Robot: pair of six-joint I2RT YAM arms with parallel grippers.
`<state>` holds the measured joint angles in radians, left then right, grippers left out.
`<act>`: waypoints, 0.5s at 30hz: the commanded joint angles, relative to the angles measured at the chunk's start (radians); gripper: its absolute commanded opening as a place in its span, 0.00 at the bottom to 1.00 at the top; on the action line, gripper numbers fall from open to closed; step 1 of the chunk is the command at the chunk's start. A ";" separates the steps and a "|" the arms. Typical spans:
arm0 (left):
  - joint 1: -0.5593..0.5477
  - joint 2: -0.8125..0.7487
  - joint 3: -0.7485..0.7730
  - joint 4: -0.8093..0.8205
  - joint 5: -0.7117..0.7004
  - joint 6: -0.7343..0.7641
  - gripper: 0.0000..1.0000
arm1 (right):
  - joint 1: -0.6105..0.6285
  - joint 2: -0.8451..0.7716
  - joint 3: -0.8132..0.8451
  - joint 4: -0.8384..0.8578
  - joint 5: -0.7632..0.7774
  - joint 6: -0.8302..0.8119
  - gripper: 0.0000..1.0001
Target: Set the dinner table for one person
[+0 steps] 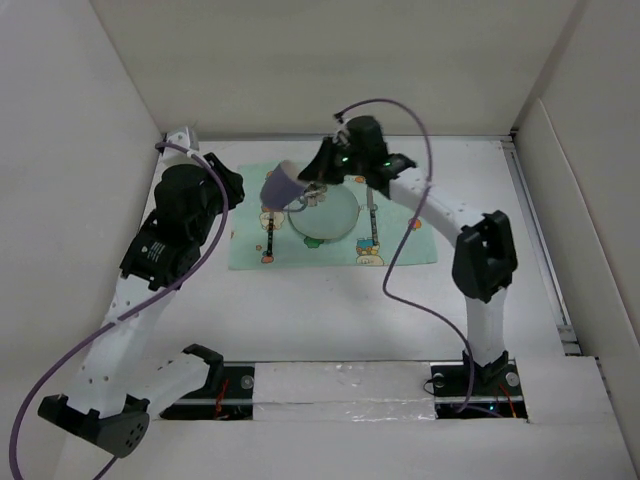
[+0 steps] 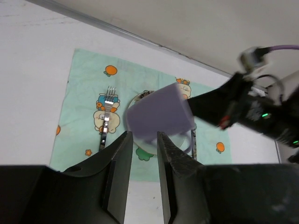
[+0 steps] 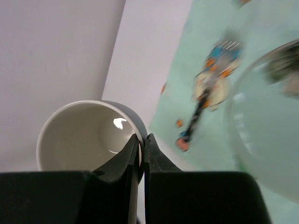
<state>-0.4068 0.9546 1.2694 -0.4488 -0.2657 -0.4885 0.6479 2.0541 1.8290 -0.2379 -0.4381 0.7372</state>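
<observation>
The white dinner table (image 1: 300, 320) carries a mint-green cartoon placemat (image 1: 250, 250). On the placemat lie a fork (image 1: 270, 240) at the left, a clear round plate (image 1: 325, 215) in the middle and a dark-handled utensil (image 1: 372, 215) at the right. My right gripper (image 1: 305, 195) is shut on the rim of a purple mug (image 1: 283, 186) and holds it tilted in the air above the mat's upper left part. In the right wrist view the mug (image 3: 84, 135) shows its white inside, with the gripper (image 3: 141, 137) pinching the wall. My left gripper (image 2: 142, 135) is open and empty, and the mug (image 2: 159, 116) hangs in front of it.
White walls enclose the table on the left, back and right. The left arm (image 1: 185, 215) stands over the placemat's left edge. The small grey object (image 1: 185, 137) in the far left corner is part of the left arm. A purple cable (image 1: 400, 270) trails from the right arm.
</observation>
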 commanded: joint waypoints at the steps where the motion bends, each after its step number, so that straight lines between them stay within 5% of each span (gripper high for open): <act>1: -0.004 0.018 -0.001 0.122 0.051 -0.004 0.25 | -0.152 -0.129 -0.052 0.108 -0.002 -0.034 0.00; 8: -0.004 0.084 -0.037 0.211 0.069 0.030 0.26 | -0.431 -0.111 0.044 -0.122 0.281 -0.212 0.00; 15: -0.004 0.147 -0.061 0.232 0.089 0.044 0.29 | -0.513 -0.005 0.183 -0.253 0.412 -0.295 0.00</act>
<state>-0.4068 1.0855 1.2247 -0.2756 -0.1974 -0.4683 0.1387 2.0426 1.9026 -0.4622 -0.0978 0.4953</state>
